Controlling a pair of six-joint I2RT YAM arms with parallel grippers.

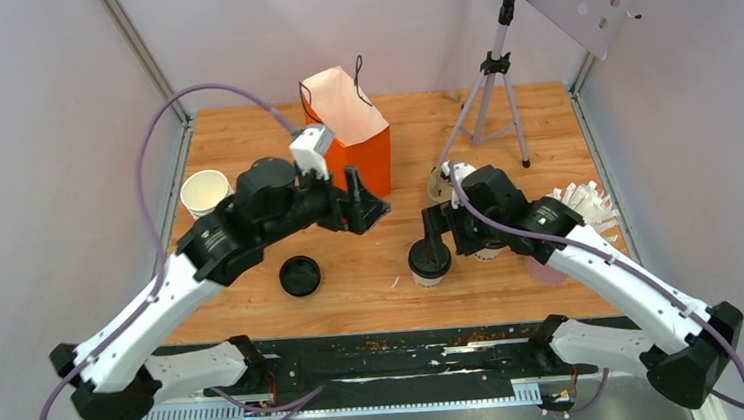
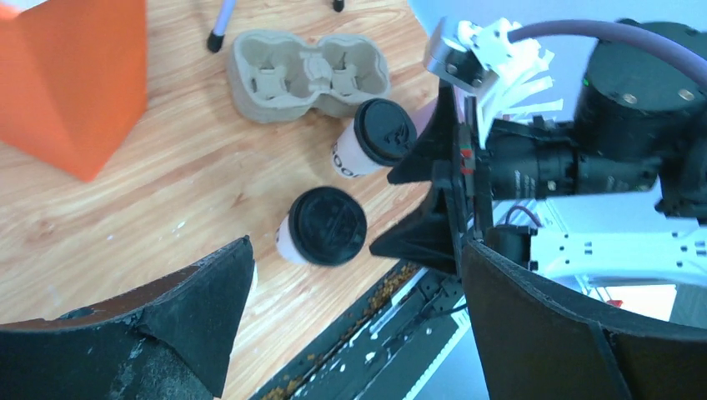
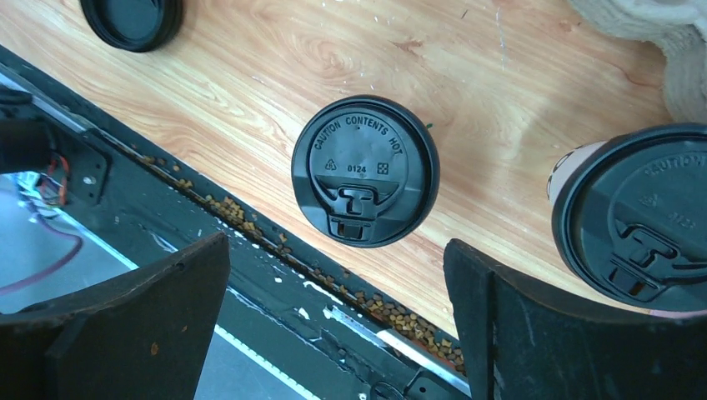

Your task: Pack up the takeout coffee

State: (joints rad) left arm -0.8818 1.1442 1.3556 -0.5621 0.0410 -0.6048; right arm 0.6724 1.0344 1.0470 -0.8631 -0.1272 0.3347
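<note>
On the worktop point(image 1: 375, 295), close to the front edge, stand two small coffee cups with black lids. The first coffee cup point(image 3: 364, 171) sits right under the right jaws. The second coffee cup point(image 3: 638, 217) is just beside it.

Neither cup is packed yet. The orange paper bag point(image 1: 346, 122) stands open at the back, well apart from both cups, and no cup shows inside it. The brown cup carrier point(image 2: 308, 75) lies near the cups, and both of its holes are bare. So the job looks like it is only at the start. Both cups are left to pack.

A loose black lid point(image 1: 300, 276) and a stack of white cups with no lids point(image 1: 205, 193) sit off to the left.

The right jaws are spread wide above the first coffee cup — one on each side of it, not touching it, holding nothing. The left jaws, near the bag, are spread wide too and hold nothing.
</note>
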